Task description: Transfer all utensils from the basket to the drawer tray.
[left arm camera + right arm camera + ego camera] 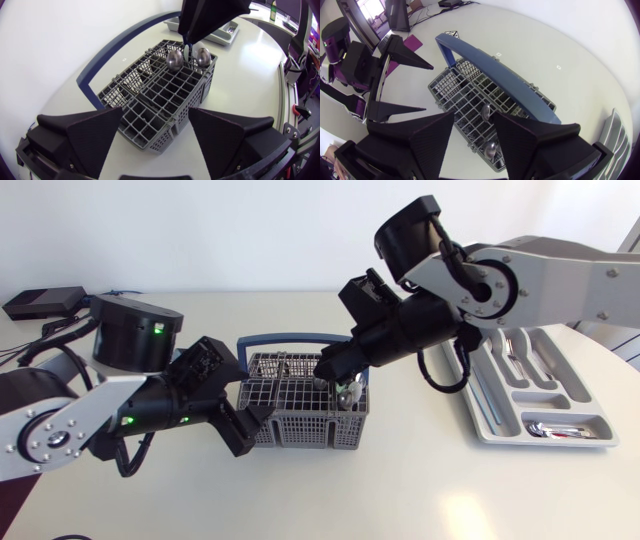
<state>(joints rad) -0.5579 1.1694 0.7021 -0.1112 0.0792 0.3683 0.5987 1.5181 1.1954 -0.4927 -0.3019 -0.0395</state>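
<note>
The right gripper (472,116) hangs over the basket's (300,422) right end with its two wedge fingers spread. The bowl of an upright spoon (486,112) stands in the gap between them, close to one finger, and neither finger clearly presses on it. A second spoon (491,149) stands in the same end of the basket, just under the gripper. From the left wrist the two shiny bowls show side by side above the grey mesh, with the right gripper's tips coming down between them. The left gripper (155,114) is at the basket's opposite end. Its fingers are wide apart and the basket's near corner lies between them; I cannot tell whether either finger bears on the wall. The basket is a grey lattice box of several compartments, and its blue handle (495,70) stands upright, arching over the basket. It rests on the white table (420,490), about midway between the two arms. The drawer tray (487,416) lies flat on the table well apart from the basket, under the right arm's link. Several spoons (555,430) lie in its near crosswise compartment and more cutlery (515,356) in the long ones. The tabletop is smooth and pale, with a soft glare near its front edge.
</note>
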